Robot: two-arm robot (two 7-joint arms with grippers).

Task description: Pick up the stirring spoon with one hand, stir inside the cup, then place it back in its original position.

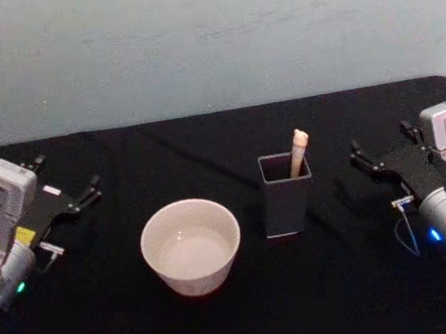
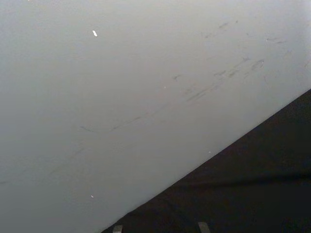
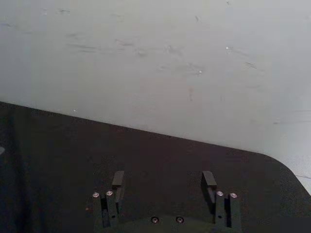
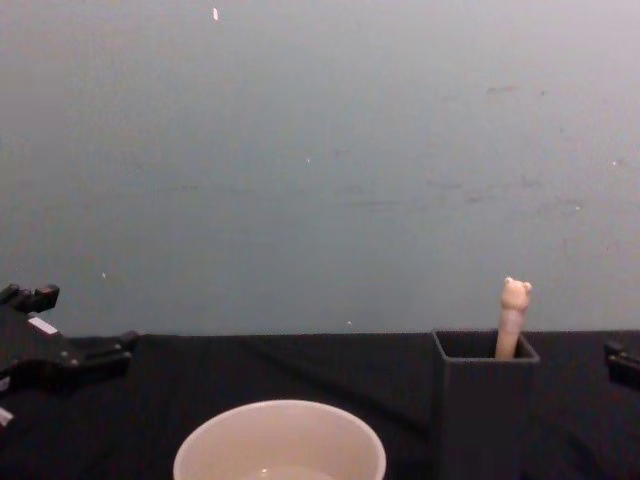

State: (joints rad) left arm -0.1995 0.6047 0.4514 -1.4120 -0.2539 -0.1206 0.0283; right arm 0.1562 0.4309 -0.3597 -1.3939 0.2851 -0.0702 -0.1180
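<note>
The stirring spoon [image 1: 298, 152] stands upright in a dark grey square holder [image 1: 287, 196], its bear-head top [image 4: 515, 295] poking above the rim. The cream-white cup [image 1: 191, 247] sits left of the holder, also seen low in the chest view [image 4: 280, 440]. My left gripper [image 1: 67, 175] is open at the table's left side, well away from the cup. My right gripper [image 1: 381, 141] is open at the right side, a short way right of the holder. Its fingers [image 3: 118, 178] stand wide apart over bare cloth. Nothing is held.
A black cloth covers the table [image 1: 240, 318], with a pale wall [image 1: 208, 40] behind. The table's far right corner [image 3: 284, 167] is rounded. There is free room between each gripper and the cup and holder.
</note>
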